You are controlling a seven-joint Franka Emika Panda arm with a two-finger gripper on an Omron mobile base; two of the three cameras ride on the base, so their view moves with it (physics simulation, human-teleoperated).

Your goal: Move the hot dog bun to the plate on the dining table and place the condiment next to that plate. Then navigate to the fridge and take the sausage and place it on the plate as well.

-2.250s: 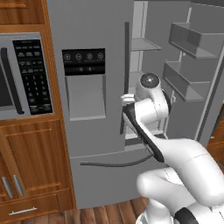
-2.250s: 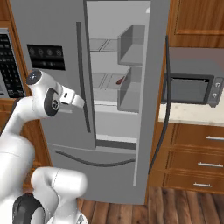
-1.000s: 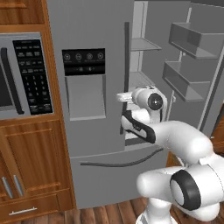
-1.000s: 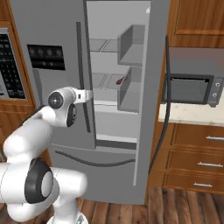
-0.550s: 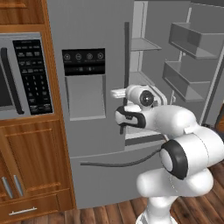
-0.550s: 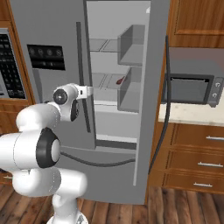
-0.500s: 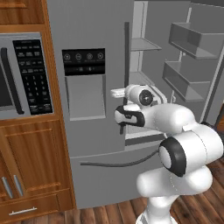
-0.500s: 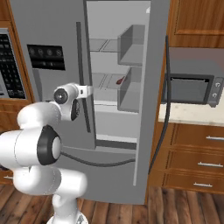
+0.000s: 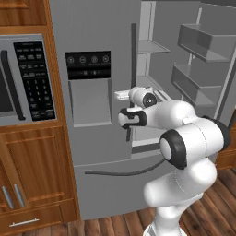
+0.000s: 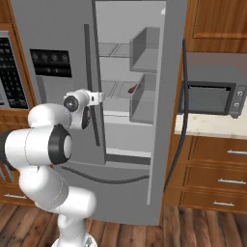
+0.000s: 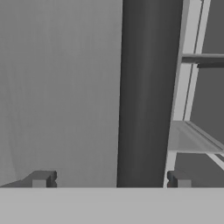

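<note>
Beside the fridge [image 10: 62,29], whose right door stands swung wide, the pincer [image 11: 111,179] hangs released with the dark door handle [image 11: 142,87] between its fingertips, presumably to clear the left door, while the reddish sausage [image 10: 131,89] lies on a middle shelf inside.

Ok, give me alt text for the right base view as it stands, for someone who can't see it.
The white arm's open gripper is at the dark vertical handle of the closed left fridge door. The right door hangs open, showing shelves with a small reddish item on the middle one; a toaster oven sits on the counter to the right.
</note>
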